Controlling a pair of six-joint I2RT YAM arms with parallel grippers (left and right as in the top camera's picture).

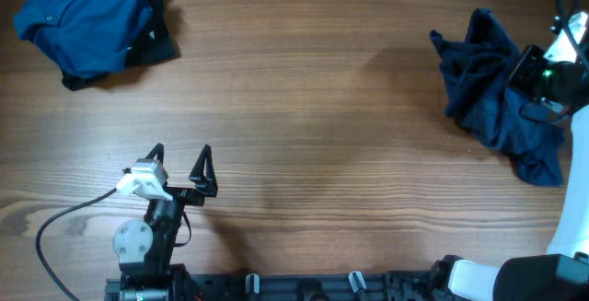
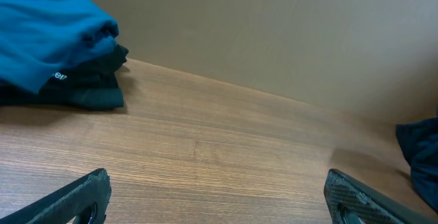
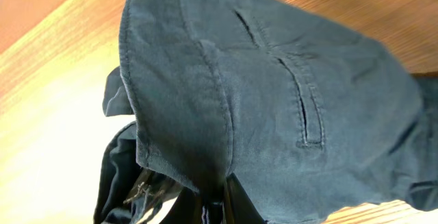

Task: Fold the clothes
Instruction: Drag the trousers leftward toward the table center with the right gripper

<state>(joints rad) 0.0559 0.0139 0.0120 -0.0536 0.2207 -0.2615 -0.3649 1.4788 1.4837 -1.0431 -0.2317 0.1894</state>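
Note:
The dark navy shorts (image 1: 492,80) hang crumpled at the table's far right. My right gripper (image 1: 526,73) is shut on their cloth; in the right wrist view the shorts (image 3: 274,94) hang over the closed fingers (image 3: 215,207), showing the waistband and a welt pocket. The brighter blue shirt (image 1: 83,16) lies folded on a dark garment at the back left; it also shows in the left wrist view (image 2: 48,32). My left gripper (image 1: 179,165) is open and empty over bare wood at the front left, its fingertips (image 2: 219,196) wide apart.
A black garment (image 1: 152,43) sits under the blue shirt. The wooden table (image 1: 322,108) spans the view. The left arm's black cable (image 1: 55,232) loops at the front left. The arm bases stand along the front edge.

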